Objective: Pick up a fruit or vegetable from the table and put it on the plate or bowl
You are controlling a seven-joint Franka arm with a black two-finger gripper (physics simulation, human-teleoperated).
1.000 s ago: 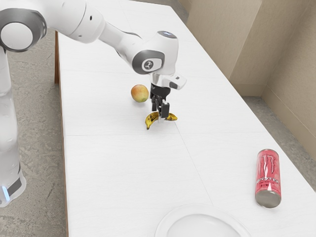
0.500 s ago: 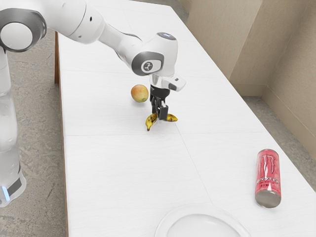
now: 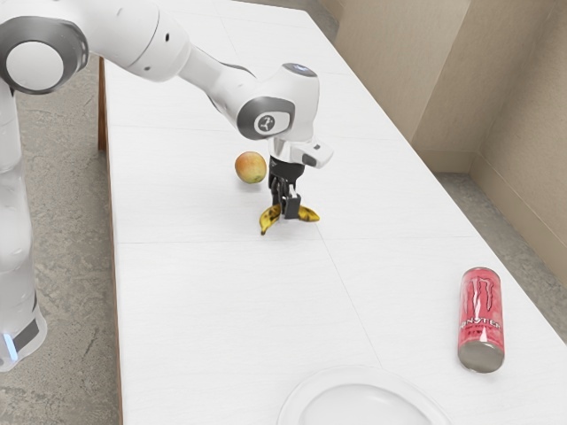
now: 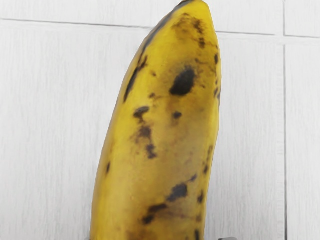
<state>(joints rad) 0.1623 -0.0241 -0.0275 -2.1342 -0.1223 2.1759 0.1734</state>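
A spotted yellow banana (image 3: 269, 218) lies on the white table, near its middle. My black gripper (image 3: 287, 209) points straight down over the banana's middle, and its fingers are shut on the fruit from both sides. In the wrist view the banana (image 4: 165, 140) sits directly under my hand, lengthwise, against the white tabletop. The white plate (image 3: 359, 400) rests at the table's near edge, well away from the gripper toward the bottom of the exterior view.
A round orange-yellow fruit (image 3: 251, 166) sits just behind the banana, toward the exterior view's left. A red drink can (image 3: 481, 319) lies on its side at the exterior view's right. The table edge (image 3: 115, 266) runs along the left.
My hand has sunk a little onto the banana and the fingers have drawn together on it. The banana has barely shifted.
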